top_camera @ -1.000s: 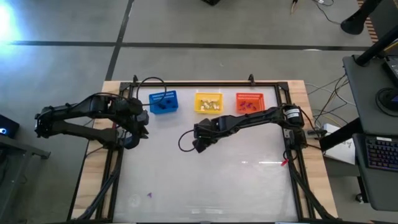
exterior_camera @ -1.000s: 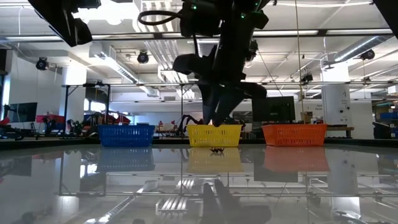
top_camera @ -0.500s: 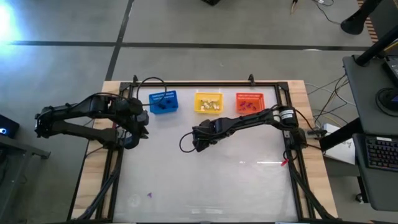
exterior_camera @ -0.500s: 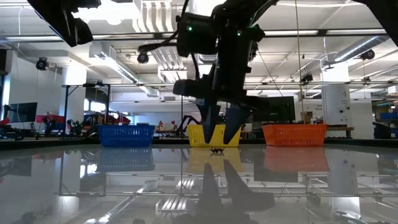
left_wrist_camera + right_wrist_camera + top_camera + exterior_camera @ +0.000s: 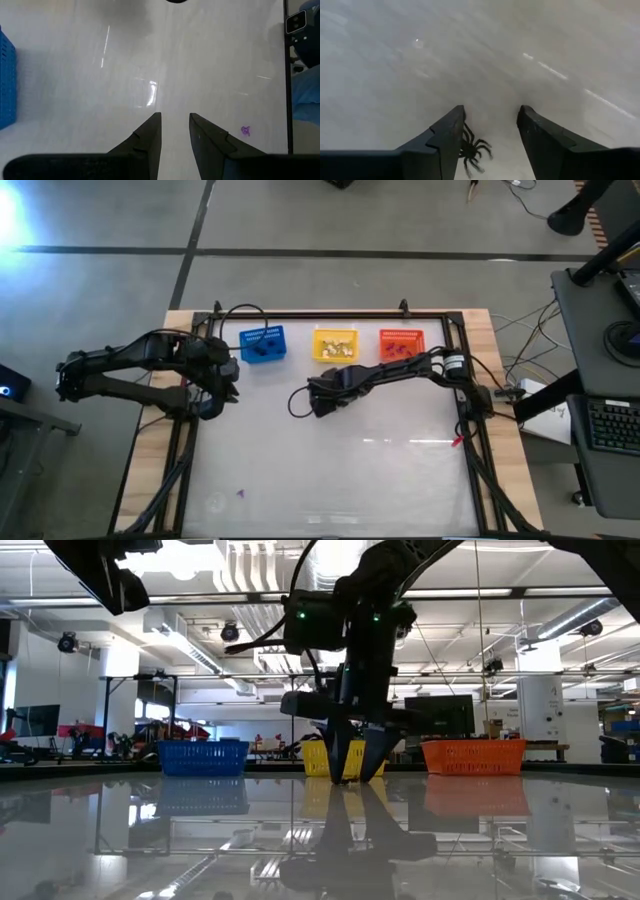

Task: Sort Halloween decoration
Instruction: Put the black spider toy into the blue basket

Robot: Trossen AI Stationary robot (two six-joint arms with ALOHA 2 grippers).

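A black spider (image 5: 473,149) lies on the white table between the fingers of my open right gripper (image 5: 490,131), close beside one finger (image 5: 451,131). That gripper (image 5: 322,402) points down at mid-table in front of the yellow basket (image 5: 336,345), its fingertips (image 5: 355,772) just above the surface. My left gripper (image 5: 225,392) hangs over the table's left side, open with nothing between its fingers (image 5: 175,131). A tiny purple piece (image 5: 245,130) lies alone near the table's front left (image 5: 240,493). My right gripper comes from above with its fingers on either side of the spider. The spider's legs (image 5: 466,135) reach up to the edge of one finger. I cannot tell whether that finger touches them.
Blue (image 5: 263,343), yellow and orange (image 5: 401,343) baskets stand in a row along the table's far edge, each with small pieces inside. A black frame (image 5: 468,430) runs round the table. The middle and near part of the white surface lie bare.
My right gripper has come down toward the table over the black spider, shifting slightly toward the far edge, rolled a little, and opened its fingers wide. The spider has stayed where it lay.
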